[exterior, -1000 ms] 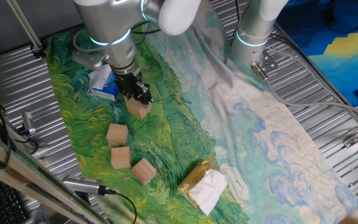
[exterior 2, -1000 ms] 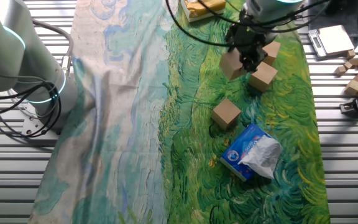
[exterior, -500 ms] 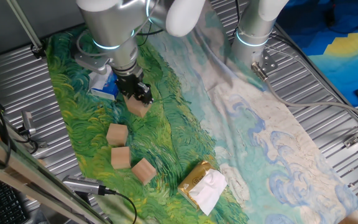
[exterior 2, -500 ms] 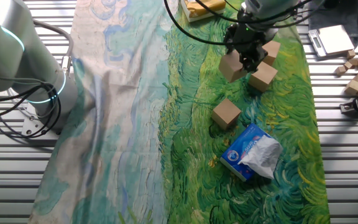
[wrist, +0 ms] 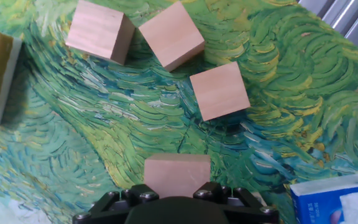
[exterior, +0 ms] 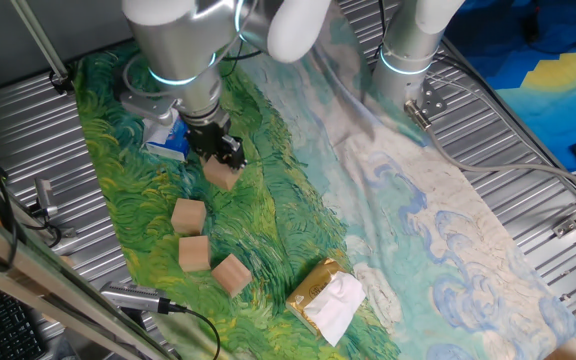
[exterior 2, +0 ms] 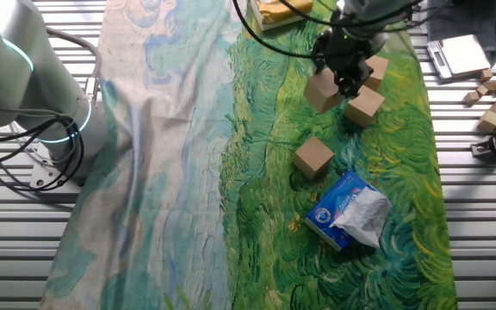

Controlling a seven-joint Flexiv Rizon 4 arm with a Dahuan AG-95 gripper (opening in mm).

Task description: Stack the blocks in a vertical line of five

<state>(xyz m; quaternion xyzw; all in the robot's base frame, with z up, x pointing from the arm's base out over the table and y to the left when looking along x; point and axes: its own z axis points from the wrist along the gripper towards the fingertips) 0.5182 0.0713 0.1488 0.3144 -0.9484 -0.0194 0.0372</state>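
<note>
Fingers (exterior: 232, 156) of the gripper (exterior: 228, 160) are dark and point down from well above 1 wooden block (exterior: 223, 174). From one fixed view they seem to reach the top of this block, but in the other fixed view the gripper (exterior 2: 349, 86) stands apart from it and the same block (exterior 2: 313, 157) lies alone on the cloth with its shadow beside it. I cannot tell how wide the fingers are spread, and no picture shows clearly that they hold anything. In the hand view only the dark body of the hand shows at the bottom edge, with this block (wrist: 176, 169) directly ahead of it.

4 blocks are in view, all resting flat on the painted green cloth (exterior: 288, 200), none upon another. The other 3 form a loose group: first (exterior: 188, 215), second (exterior: 194, 252) and third (exterior: 231, 272), near each other but not touching in the hand view.

A blue-and-white packet (exterior 2: 347, 211) lies just beside the lone block, on the side away from the group. A yellow-gold packet with white tissue (exterior: 326, 295) lies beyond the group, near the cloth's edge. The cloth covers a ribbed metal table (exterior: 528, 150).
</note>
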